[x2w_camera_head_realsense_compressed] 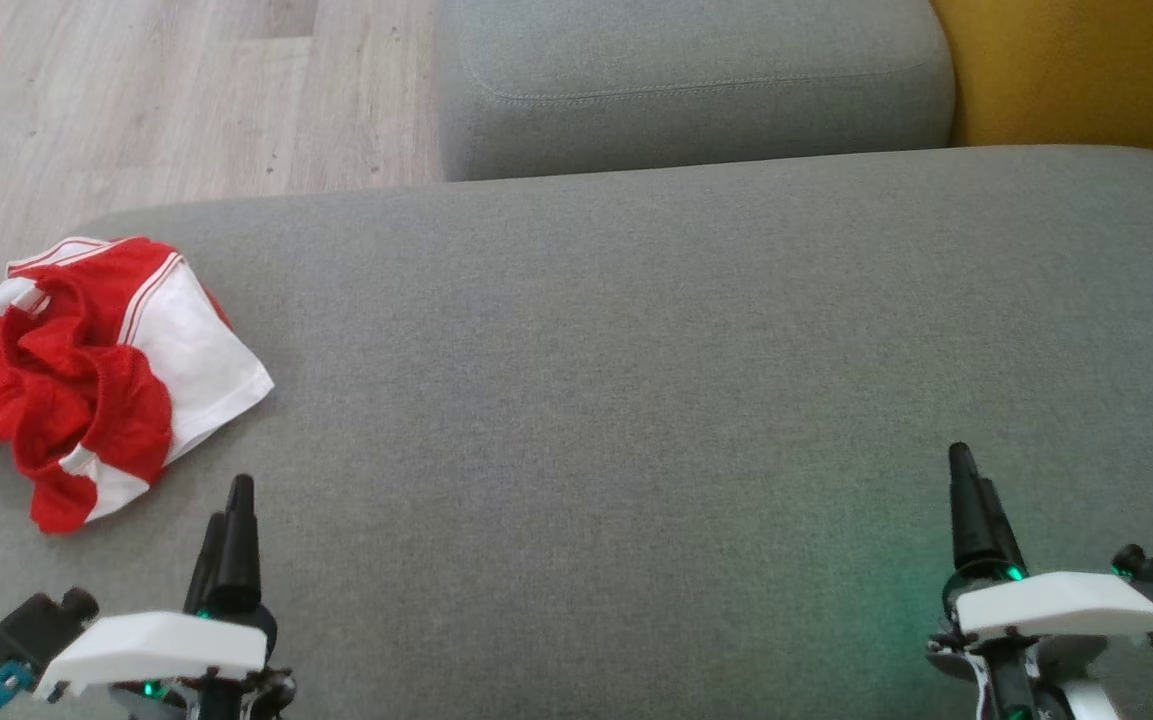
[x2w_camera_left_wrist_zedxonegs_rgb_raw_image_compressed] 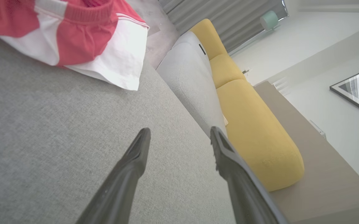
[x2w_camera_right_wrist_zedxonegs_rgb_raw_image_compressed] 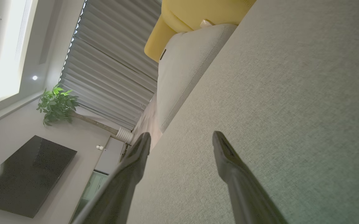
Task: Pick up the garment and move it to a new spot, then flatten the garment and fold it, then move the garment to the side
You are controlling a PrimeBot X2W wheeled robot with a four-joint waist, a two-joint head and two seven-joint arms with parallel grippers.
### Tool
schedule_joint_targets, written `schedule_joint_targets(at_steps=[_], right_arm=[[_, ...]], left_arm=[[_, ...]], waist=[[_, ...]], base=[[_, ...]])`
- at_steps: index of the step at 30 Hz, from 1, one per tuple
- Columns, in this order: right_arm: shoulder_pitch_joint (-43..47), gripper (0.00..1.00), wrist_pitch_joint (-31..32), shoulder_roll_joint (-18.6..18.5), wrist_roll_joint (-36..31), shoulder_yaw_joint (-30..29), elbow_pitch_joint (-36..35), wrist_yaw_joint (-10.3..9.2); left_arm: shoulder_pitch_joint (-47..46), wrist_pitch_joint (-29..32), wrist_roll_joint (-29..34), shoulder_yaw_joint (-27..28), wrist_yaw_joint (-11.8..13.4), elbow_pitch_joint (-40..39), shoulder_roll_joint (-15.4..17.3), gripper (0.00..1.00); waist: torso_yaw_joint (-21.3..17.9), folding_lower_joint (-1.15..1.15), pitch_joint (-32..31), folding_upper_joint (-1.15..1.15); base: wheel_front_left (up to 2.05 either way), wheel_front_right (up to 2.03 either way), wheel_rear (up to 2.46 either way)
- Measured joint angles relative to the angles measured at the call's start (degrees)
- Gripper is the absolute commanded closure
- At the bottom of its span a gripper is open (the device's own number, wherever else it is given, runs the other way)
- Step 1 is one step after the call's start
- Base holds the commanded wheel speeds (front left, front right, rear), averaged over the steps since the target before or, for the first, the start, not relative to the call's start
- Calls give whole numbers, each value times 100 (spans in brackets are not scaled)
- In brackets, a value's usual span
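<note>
Garment (x2w_camera_head_realsense_compressed: 96, 370) crumpled on grey cushion (x2w_camera_head_realsense_compressed: 636, 350); left tool (x2w_camera_head_realsense_compressed: 229, 505) near, open.

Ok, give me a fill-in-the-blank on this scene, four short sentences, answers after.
1. The crumpled garment is white and ____.
2. Of the left hand and the right hand, the garment lies nearer the ____ one.
3. Both hands are ____, holding nothing.
4. The sofa beyond the grey cushion is ____.
Missing words: red; left; open; yellow.
</note>
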Motion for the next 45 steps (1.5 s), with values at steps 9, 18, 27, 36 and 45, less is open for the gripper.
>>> schedule_joint_targets(at_steps=[9,18,27,36,45], right_arm=[[45,0,-180,-2,-643,221,-58,0],[54,0,-325,-3,-1263,419,-152,0],[60,0,-481,-5,-1838,604,-199,0],[62,0,-622,-8,-2468,697,-231,1],[67,0,-733,-10,-3052,754,-242,1]], left_arm=[[87,-152,905,-155,156,-294,3,0],[203,-310,1545,-191,204,-486,5,0],[227,-455,2073,-233,266,-647,9,0],[253,-606,2707,-350,209,-798,15,0],[404,-748,3257,-408,205,-851,19,0]], waist=[[-14,0,-52,0],[2,0,-103,0],[18,0,-129,0],[14,0,-164,0],[3,0,-225,0]], base=[[0,0,0],[0,0,0],[0,0,0],[0,0,0],[0,0,0]])
